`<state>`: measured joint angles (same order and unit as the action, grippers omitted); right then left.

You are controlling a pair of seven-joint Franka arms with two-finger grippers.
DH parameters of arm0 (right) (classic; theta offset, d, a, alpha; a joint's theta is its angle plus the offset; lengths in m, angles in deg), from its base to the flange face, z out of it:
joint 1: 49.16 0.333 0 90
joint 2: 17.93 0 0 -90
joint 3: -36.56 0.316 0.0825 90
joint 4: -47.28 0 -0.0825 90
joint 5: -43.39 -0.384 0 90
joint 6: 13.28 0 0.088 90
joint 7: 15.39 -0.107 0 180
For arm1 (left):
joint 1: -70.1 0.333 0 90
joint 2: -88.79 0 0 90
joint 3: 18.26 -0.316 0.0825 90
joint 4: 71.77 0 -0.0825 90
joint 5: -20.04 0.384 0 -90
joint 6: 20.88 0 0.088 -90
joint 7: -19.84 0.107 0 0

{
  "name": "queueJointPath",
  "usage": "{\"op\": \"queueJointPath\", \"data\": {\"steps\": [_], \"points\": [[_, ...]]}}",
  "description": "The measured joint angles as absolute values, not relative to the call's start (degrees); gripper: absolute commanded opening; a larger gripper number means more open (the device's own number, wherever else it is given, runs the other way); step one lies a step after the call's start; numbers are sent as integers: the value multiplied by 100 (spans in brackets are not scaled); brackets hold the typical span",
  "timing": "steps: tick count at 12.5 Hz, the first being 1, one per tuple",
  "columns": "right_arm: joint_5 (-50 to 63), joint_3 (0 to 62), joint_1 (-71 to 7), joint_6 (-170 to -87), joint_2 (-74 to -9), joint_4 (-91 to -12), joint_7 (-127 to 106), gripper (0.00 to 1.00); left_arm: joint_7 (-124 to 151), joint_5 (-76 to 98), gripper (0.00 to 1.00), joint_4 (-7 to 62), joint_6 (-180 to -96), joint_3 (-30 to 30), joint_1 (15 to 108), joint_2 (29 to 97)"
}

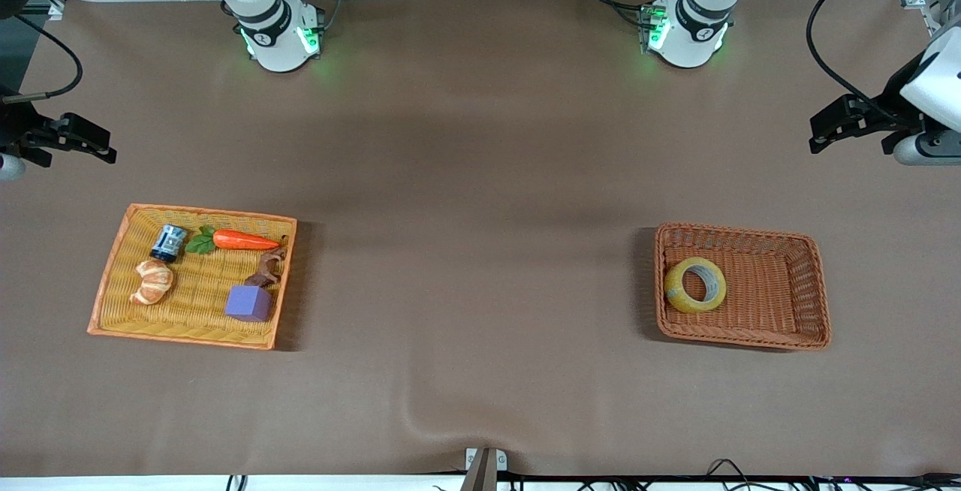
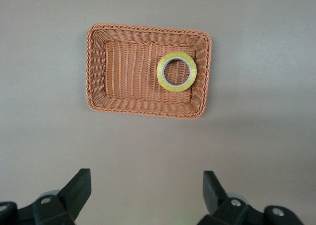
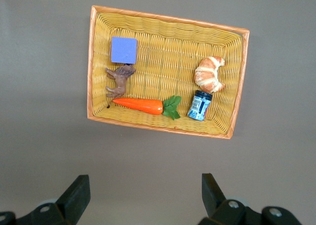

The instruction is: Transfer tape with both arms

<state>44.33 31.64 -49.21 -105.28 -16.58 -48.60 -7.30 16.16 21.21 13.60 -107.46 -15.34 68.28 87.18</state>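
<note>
The tape [image 1: 695, 284], a yellowish roll with a grey core, lies in the brown wicker basket [image 1: 796, 288] toward the left arm's end of the table. It also shows in the left wrist view [image 2: 176, 72], lying flat at one end of the basket [image 2: 123, 67]. My left gripper [image 1: 829, 125] hangs open and empty high over the table's edge at that end; its fingertips [image 2: 79, 185] stand wide apart over bare table. My right gripper [image 1: 86, 138] hangs open and empty over the other end; its fingertips [image 3: 79, 188] are also wide apart.
An orange-yellow wicker tray [image 1: 120, 281] at the right arm's end holds a croissant toy [image 1: 154, 281], a small blue jar [image 1: 170, 242], a carrot [image 1: 244, 240], a brown animal figure [image 1: 269, 266] and a purple block [image 1: 250, 302]. A brown cloth covers the table.
</note>
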Motion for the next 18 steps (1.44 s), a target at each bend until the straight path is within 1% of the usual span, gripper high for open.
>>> {"op": "queueJointPath", "data": {"steps": [8,13,18], "points": [[4433,3164,-4921,-10527,-1658,-4860,-730,100,1623,2117,100,1294,-10666,-1542,6791,8848],[4433,3154,-4923,-10527,-1658,-4860,-730,100,1625,2117,100,1478,-10600,-1541,6756,8968],[4433,3137,-4928,-10526,-1658,-4860,-703,100,1625,2117,100,1523,-10594,-1541,6731,9024]]}}
